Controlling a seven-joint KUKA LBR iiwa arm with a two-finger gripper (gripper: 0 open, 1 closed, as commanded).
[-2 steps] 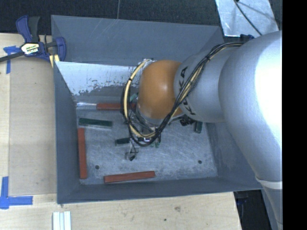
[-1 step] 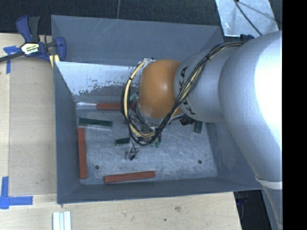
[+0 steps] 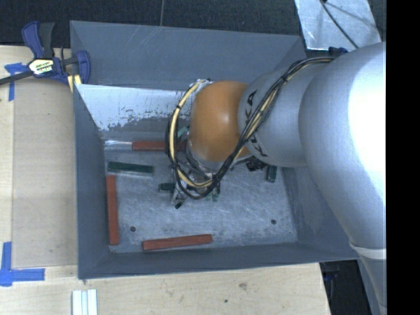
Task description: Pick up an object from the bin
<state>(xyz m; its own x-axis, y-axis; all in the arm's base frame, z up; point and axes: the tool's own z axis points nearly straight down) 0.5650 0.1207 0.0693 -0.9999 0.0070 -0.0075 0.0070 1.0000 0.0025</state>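
My gripper (image 3: 177,194) hangs low over the middle of the bin floor, mostly hidden under the arm's orange cover and cables. Just to its left lies a dark green flat bar (image 3: 130,168). Behind that, along the back wall, rests a stick with a reddish-brown end and a clear end (image 3: 146,146). Nothing shows as held.
A reddish-brown stick (image 3: 113,209) lies along the left wall and another one (image 3: 177,242) along the front wall. A small dark piece (image 3: 268,172) sits right of the gripper. The arm covers the bin's right and back middle.
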